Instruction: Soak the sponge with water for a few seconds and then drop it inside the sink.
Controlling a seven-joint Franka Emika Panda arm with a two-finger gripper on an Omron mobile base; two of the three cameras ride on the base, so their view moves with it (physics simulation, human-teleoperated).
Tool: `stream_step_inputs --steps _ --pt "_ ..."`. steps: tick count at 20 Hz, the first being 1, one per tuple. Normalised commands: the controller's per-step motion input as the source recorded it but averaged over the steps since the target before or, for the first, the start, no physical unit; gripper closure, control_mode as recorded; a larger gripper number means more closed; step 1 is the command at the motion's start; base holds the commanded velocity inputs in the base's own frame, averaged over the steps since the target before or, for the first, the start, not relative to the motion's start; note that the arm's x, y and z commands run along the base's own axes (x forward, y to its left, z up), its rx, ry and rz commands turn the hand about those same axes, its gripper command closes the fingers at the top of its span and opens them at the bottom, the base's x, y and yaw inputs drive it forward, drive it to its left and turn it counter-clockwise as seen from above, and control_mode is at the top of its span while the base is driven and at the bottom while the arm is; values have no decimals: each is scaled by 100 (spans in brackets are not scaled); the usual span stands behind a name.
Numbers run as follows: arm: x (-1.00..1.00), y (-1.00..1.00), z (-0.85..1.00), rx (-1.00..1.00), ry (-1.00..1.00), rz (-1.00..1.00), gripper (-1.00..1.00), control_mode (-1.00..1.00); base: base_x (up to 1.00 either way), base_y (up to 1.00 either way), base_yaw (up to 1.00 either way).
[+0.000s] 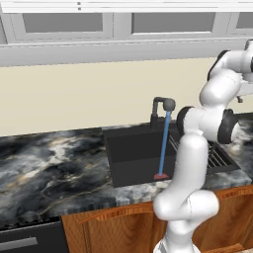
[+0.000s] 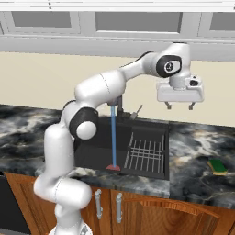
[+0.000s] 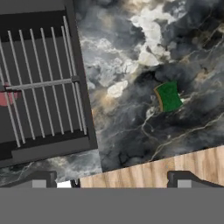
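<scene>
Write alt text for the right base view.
The white arm holds its open gripper high above the marbled counter, right of the black sink. A yellow-green sponge lies on the counter further right, untouched. Water streams from the tap into the sink.

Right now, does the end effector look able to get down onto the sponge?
Probably yes: the end effector hangs open above the counter, the sponge lies green side up on bare marble right of the sink, nothing covering it.

Marbled counter (image 2: pixel 193 142): sponge (image 2: pixel 217 166) lying flat, right of sink (image 2: pixel 92 151)
</scene>
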Motion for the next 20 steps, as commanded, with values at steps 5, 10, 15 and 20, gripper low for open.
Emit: stream_step_inputs --steps 5,10,15,20 --pt "0 -35 -12 10 13 0 -100 -100 0 0 0" --pt "-19 -25 -2 13 2 1 -100 -100 0 0 0" --pt "-43 -14 0 15 -1 5 -100 -100 0 0 0" --pt "-52 -5 0 16 -5 9 -100 -100 0 0 0"
